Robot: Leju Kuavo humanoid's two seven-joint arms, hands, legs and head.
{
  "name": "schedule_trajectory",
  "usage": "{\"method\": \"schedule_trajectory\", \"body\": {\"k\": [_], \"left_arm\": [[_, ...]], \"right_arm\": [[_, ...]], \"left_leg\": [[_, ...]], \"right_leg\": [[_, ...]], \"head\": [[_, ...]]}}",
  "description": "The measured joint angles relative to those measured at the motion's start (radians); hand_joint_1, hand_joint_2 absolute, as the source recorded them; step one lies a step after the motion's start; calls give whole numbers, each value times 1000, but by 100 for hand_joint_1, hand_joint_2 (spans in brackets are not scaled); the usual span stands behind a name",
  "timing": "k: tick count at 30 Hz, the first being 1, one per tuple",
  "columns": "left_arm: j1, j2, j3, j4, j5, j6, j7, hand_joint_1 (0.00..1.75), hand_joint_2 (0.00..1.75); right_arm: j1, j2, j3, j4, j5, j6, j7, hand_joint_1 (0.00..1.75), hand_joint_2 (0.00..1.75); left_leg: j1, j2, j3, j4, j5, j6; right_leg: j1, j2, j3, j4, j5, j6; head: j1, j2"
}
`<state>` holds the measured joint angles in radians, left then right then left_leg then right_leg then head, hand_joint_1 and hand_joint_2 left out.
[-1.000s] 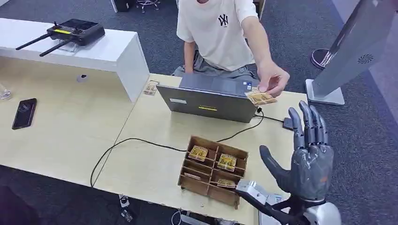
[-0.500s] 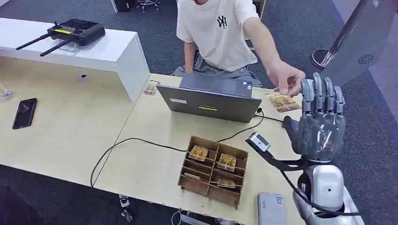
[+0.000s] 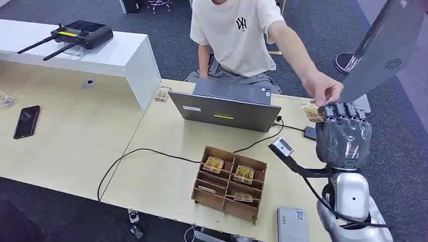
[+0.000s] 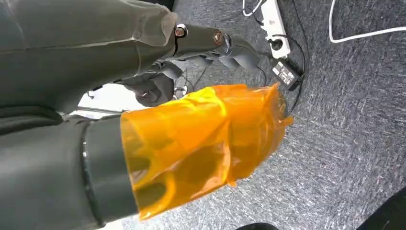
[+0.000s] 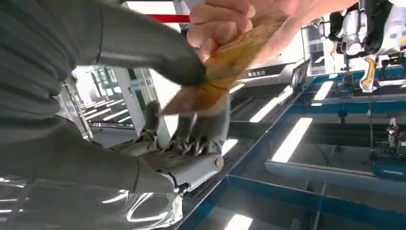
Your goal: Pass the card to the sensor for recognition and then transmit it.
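I see the card only partly; my right hand and the person's hand cover its far end. My thumb blurs in the right wrist view. The person's head is cropped off.

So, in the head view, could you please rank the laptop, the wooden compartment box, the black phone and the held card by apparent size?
Largest to smallest:
1. laptop
2. wooden compartment box
3. black phone
4. card, partly hidden between the person's hand and the right hand, so its place is less sure.
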<state>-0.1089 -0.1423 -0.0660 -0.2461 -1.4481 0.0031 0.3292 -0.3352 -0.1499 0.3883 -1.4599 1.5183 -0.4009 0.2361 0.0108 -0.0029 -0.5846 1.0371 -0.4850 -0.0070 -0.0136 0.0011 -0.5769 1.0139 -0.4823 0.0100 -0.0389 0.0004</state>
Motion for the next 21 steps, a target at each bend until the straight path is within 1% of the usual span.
{"method": "schedule_trajectory", "body": {"k": [7, 12, 17, 21], "left_arm": [[0, 0, -1, -5, 0, -3, 0, 0, 0], [0, 0, -1, -5, 3, -6, 0, 0, 0], [0, 0, -1, -6, 5, -6, 0, 0, 0], [1, 0, -1, -9, 10, -2, 5, 0, 0]], "right_arm": [[3, 12, -19, 0, 0, 4, 0, 175, 175], [12, 29, -41, 0, 0, 19, 0, 175, 175], [26, 43, -59, -1, -6, 19, -8, 175, 175], [48, 63, -82, -18, -66, 14, -20, 175, 175]], "left_leg": [[0, 0, 0, 0, 0, 0], [0, 0, 0, 0, 0, 0], [0, 0, 0, 0, 0, 0], [0, 0, 0, 0, 0, 0]], "right_leg": [[0, 0, 0, 0, 0, 0], [0, 0, 0, 0, 0, 0], [0, 0, 0, 0, 0, 0], [0, 0, 0, 0, 0, 0]], "head": [[0, 0], [0, 0], [0, 0], [0, 0]]}}
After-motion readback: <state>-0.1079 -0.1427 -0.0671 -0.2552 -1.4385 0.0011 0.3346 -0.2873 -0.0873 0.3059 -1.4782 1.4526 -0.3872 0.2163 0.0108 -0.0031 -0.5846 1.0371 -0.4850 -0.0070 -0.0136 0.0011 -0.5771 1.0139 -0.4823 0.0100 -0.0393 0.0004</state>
